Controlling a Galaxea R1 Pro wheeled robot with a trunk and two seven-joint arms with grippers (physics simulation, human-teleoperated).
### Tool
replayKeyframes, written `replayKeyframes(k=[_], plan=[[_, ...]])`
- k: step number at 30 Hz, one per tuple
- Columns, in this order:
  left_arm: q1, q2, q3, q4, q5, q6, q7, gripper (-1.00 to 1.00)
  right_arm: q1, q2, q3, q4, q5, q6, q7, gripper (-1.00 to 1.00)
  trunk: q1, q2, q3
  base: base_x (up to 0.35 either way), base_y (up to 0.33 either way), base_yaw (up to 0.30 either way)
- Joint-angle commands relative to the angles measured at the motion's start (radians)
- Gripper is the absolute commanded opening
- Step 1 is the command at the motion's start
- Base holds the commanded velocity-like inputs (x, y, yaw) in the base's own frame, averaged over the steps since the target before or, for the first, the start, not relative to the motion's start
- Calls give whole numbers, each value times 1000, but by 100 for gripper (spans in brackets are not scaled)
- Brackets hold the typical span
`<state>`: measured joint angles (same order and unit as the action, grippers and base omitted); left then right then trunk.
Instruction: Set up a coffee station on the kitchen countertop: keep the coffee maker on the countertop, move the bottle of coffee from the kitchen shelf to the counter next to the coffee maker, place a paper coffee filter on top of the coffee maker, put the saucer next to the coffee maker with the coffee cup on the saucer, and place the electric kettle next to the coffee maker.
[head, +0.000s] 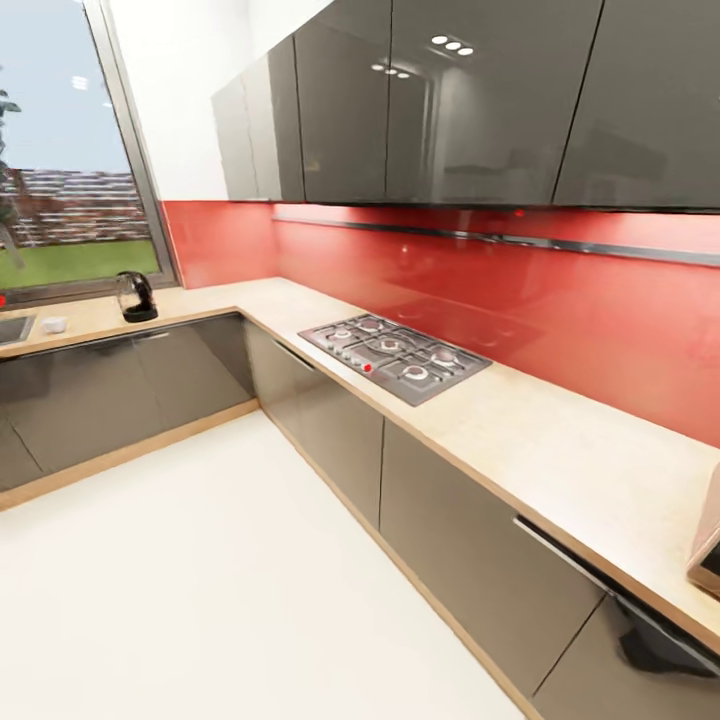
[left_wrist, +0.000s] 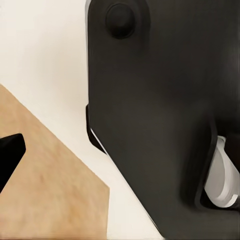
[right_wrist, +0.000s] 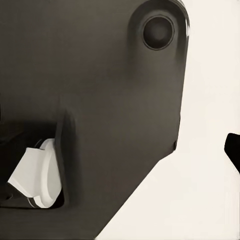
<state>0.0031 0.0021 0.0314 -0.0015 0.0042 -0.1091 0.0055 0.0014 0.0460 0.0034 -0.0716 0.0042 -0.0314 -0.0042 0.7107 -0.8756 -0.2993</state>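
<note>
1. The electric kettle stands on the tan surface under the window.
2. A gas hob sits mid-surface.
3. Cannot tell either end effector's opening.

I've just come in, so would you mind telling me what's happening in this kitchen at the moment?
Nothing is being handled; the robot appears to be on its way through the kitchen. Its head camera looks along the L-shaped kitchen countertop, with a gas hob set into it. The electric kettle stands in the far corner by the window, near a sink. The wrist cameras face the robot's dark body and the pale floor.
</note>
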Motion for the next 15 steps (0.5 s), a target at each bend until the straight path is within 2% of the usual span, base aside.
replayKeyframes(k=[1, 15], plan=[[0, 0, 3, 0, 0, -3, 1, 100, 0, 0, 0, 0, 0, -2, 0, 100, -4, 7, 1, 0, 0, 251], [0, -3, 2, 0, 0, -3, 1, 100, 0, 0, 0, 0, 0, -2, 0, 100, -58, 105, 32, 0, 0, 251]])
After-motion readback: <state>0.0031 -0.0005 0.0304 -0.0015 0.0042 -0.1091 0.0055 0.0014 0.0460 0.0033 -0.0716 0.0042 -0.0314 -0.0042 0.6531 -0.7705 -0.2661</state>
